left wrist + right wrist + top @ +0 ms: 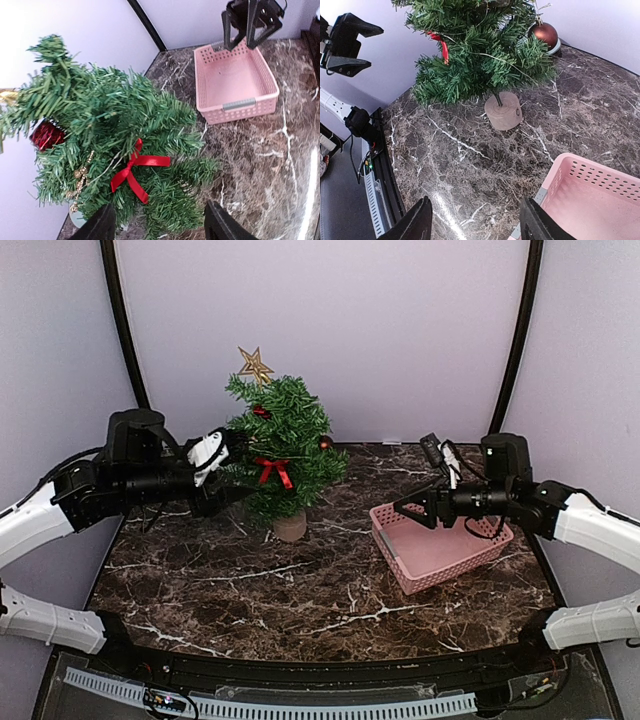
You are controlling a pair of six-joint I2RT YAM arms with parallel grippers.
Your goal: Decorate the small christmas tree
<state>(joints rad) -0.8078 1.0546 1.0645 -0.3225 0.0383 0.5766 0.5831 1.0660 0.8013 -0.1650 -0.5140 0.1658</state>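
The small christmas tree (283,445) stands on its tan base (290,527) at the back left of the marble table. It carries a gold star (255,365), a red bow (272,471), a dark red ball (325,442) and a red ornament (46,135). My left gripper (236,466) is at the tree's left side. It is open, its fingers (100,226) are clear of the branches, to the left of the bow (135,171), and it holds nothing. My right gripper (415,508) hovers open over the left end of the pink basket (480,555), also holding nothing.
The pink basket (555,182) sits at the right of the table, its near corner under my right gripper (477,225). Bare marble (470,165) lies between the basket and the tree base (503,111). A grey backdrop wall stands close behind the tree.
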